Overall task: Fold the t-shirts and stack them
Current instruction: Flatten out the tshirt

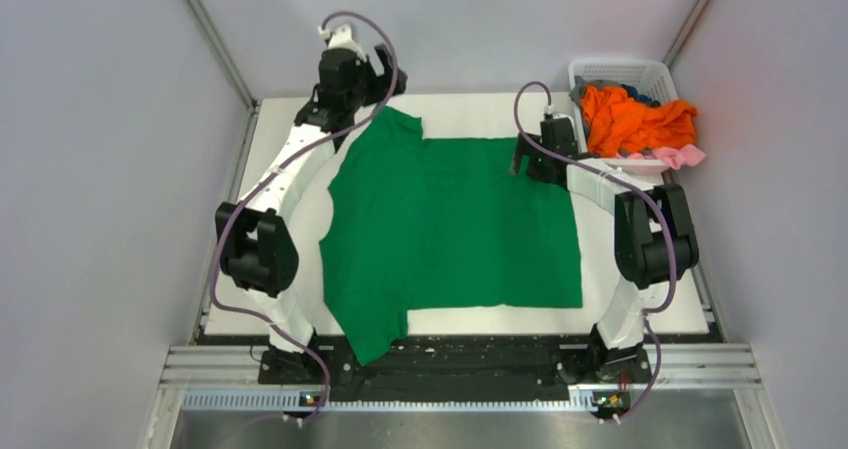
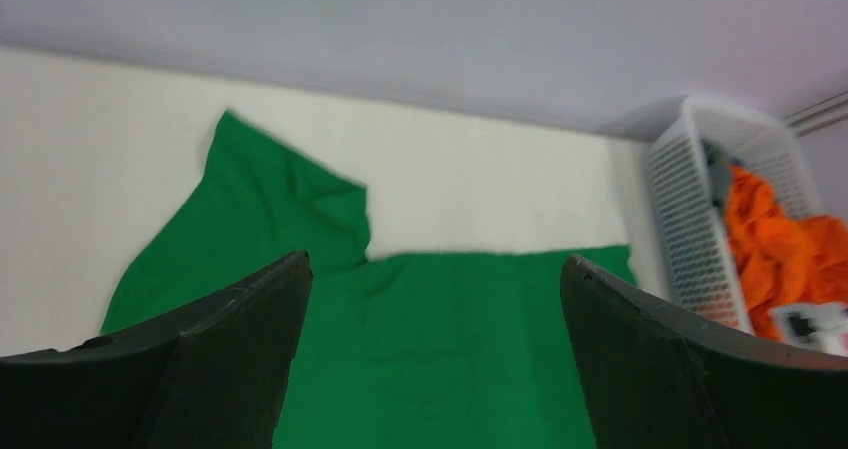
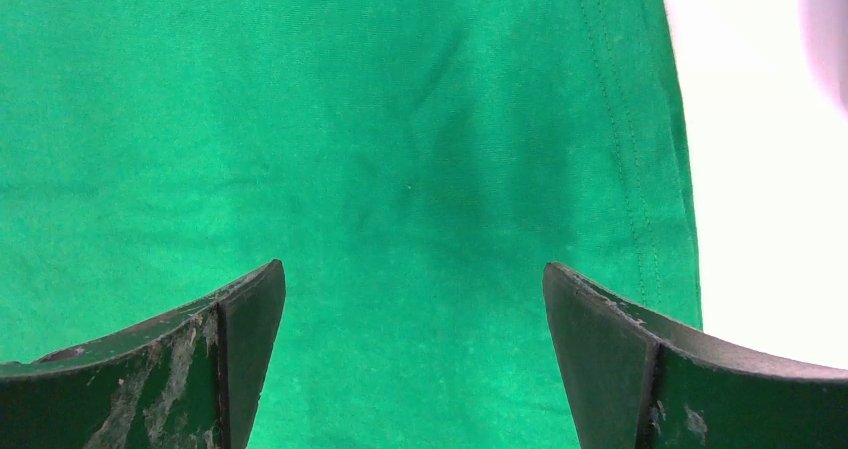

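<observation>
A bright green t-shirt (image 1: 450,219) lies spread flat on the white table, its sleeves at the far left and near left. My left gripper (image 1: 365,74) is open and empty above the far sleeve (image 2: 280,204); the green cloth (image 2: 440,359) shows between its jaws. My right gripper (image 1: 530,159) is open and empty just above the shirt's far right part, near its hem (image 3: 630,169). An orange t-shirt (image 1: 632,119) and a pink one (image 1: 678,156) lie bunched in the basket, with a bit of blue cloth behind them.
The white lattice basket (image 1: 618,72) stands at the far right corner of the table; it also shows in the left wrist view (image 2: 690,219). Grey walls close in on the left, back and right. A metal rail (image 1: 460,364) runs along the near edge.
</observation>
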